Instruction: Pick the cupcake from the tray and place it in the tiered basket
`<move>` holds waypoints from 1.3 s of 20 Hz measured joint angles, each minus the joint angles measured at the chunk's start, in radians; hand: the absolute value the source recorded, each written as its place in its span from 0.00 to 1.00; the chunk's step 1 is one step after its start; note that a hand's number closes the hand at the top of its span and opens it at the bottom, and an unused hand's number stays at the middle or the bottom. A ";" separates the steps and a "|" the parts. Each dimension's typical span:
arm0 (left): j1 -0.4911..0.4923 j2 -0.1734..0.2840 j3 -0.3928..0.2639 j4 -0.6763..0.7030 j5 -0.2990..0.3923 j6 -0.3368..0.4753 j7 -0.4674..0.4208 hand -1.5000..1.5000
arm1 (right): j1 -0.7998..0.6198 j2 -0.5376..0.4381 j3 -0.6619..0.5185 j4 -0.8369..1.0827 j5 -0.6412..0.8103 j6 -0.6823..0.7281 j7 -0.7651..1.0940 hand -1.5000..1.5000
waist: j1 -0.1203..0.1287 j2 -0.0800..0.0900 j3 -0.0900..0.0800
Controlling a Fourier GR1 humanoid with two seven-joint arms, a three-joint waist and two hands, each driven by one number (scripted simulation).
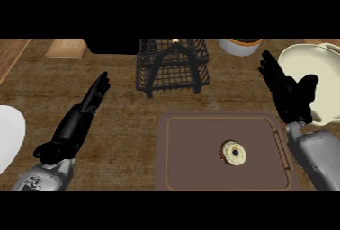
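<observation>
L hand & R hand: both raised, fingers straight.

Left forearm: I see a grey, rounded metallic shell with small dark circular marks near its lower end.
Left hand: matte black, long and slim, with a bulbous black wrist piece.
Right forearm: grey and smooth, glossy, with a lighter grey collar at the wrist.
Right hand: matte black, broad palm, blocky segmented fingers and a separate thumb.
</observation>
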 measured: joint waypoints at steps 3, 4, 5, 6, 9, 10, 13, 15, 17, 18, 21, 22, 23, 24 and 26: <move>0.018 -0.014 0.024 0.018 0.031 0.003 0.031 0.50 | 0.053 0.010 -0.001 -0.078 0.032 -0.026 -0.082 1.00 | -0.018 0.001 0.018; 0.031 -0.016 0.037 0.028 0.051 0.002 0.046 0.50 | 0.084 0.016 -0.003 -0.119 0.043 -0.040 -0.129 1.00 | -0.029 -0.001 0.021; 0.042 -0.019 0.048 0.044 0.066 0.005 0.061 0.50 | 0.114 0.020 -0.007 -0.158 0.052 -0.051 -0.182 1.00 | -0.041 -0.002 0.024; 0.057 -0.025 0.057 0.058 0.085 0.005 0.078 0.50 | 0.142 0.031 -0.010 -0.196 0.063 -0.065 -0.239 1.00 | -0.051 -0.003 0.027; 0.102 -0.043 0.074 0.088 0.127 0.014 0.118 0.50 | 0.239 0.057 -0.121 -0.187 0.091 -0.236 -0.295 0.00 | -0.105 -0.005 0.031; 0.111 -0.049 0.076 0.092 0.139 0.014 0.130 0.50 | 0.281 0.089 -0.144 -0.201 0.088 -0.279 -0.338 0.00 | -0.111 -0.005 0.033; 0.101 -0.059 0.079 0.102 0.170 0.001 0.173 0.50 | 0.435 0.178 -0.140 -0.257 0.121 -0.347 -0.520 0.00 | -0.097 -0.002 0.035; 0.091 -0.069 0.072 0.102 0.176 -0.001 0.196 0.50 | 0.548 0.206 -0.095 -0.305 0.172 -0.367 -0.620 0.00 | -0.085 -0.001 0.034; 0.077 -0.069 0.074 0.103 0.185 -0.007 0.221 0.50 | 0.653 0.207 -0.034 -0.351 0.243 -0.394 -0.666 0.00 | -0.072 0.000 0.033; 0.067 -0.064 0.080 0.109 0.188 -0.015 0.226 0.50 | 0.705 0.196 -0.008 -0.380 0.281 -0.412 -0.670 0.00 | -0.069 0.001 0.032; 0.056 -0.072 0.078 0.113 0.186 -0.012 0.235 0.50 | 0.840 0.159 0.056 -0.438 0.415 -0.491 -0.621 0.00 | -0.059 0.004 0.030; 0.062 -0.073 0.077 0.114 0.187 -0.017 0.228 0.50 | 0.882 0.153 0.074 -0.452 0.464 -0.525 -0.597 0.00 | -0.055 0.005 0.029; 0.063 -0.071 0.077 0.111 0.190 -0.023 0.230 0.50 | 0.920 0.140 0.083 -0.471 0.511 -0.552 -0.562 0.00 | -0.051 0.006 0.027; 0.061 -0.069 0.078 0.106 0.191 -0.026 0.234 0.50 | 0.955 0.139 0.095 -0.482 0.561 -0.583 -0.527 0.00 | -0.046 0.008 0.026; 0.058 -0.068 0.078 0.103 0.189 -0.025 0.238 0.50 | 1.032 0.120 0.093 -0.503 0.649 -0.624 -0.457 0.00 | -0.044 0.013 0.024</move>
